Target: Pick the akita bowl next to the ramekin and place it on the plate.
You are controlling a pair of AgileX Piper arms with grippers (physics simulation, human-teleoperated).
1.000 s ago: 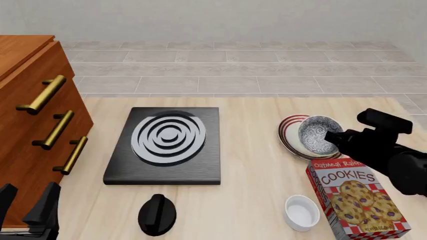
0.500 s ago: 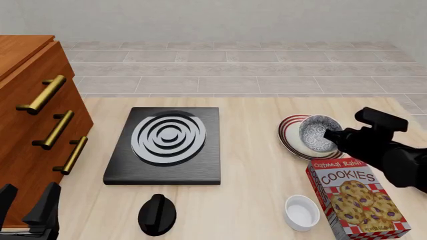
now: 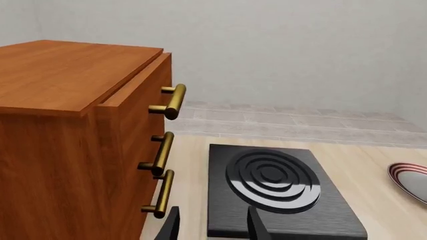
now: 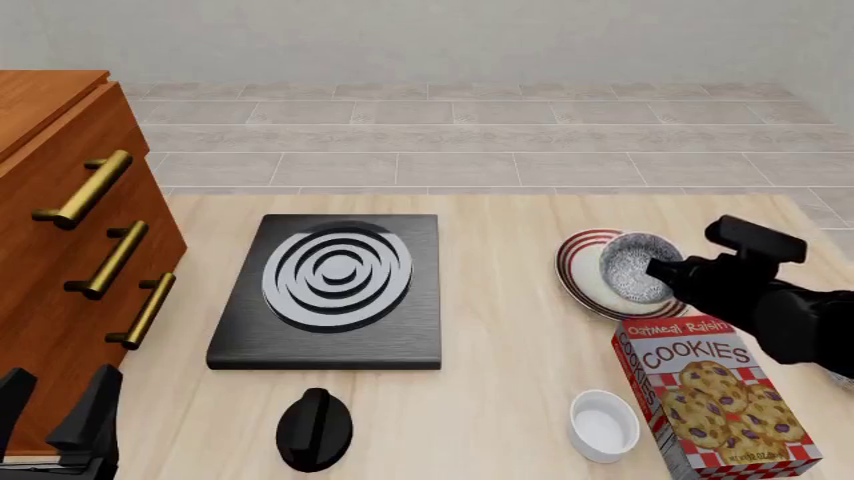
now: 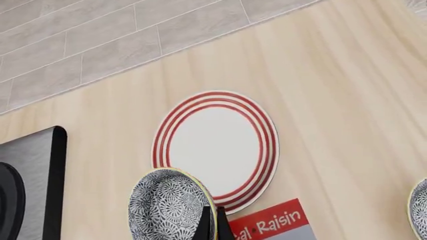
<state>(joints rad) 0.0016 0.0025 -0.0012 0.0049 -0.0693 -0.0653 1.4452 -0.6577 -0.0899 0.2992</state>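
The akita bowl (image 4: 631, 268), speckled dark blue-grey on white, hangs tilted over the right half of the red-ringed plate (image 4: 578, 268). My right gripper (image 4: 659, 270) is shut on its rim. In the right wrist view the akita bowl (image 5: 169, 205) overlaps the edge of the plate (image 5: 213, 142), with my right gripper (image 5: 213, 222) pinched on the rim. The plain white ramekin (image 4: 603, 424) stands near the front, left of the cookie box. At the bottom left my left gripper (image 4: 54, 415) is open and holds nothing, and the left wrist view also shows my left gripper (image 3: 213, 227).
A red cookies box (image 4: 714, 395) lies just in front of the plate. A black stove plate (image 4: 334, 290) sits mid-table with a black knob (image 4: 316, 428) before it. A wooden drawer cabinet (image 4: 67, 250) fills the left. A second patterned bowl (image 5: 420, 212) shows at the wrist view's edge.
My right gripper has lowered the bowl a little toward the plate and turned it less steeply. The left arm has not moved.
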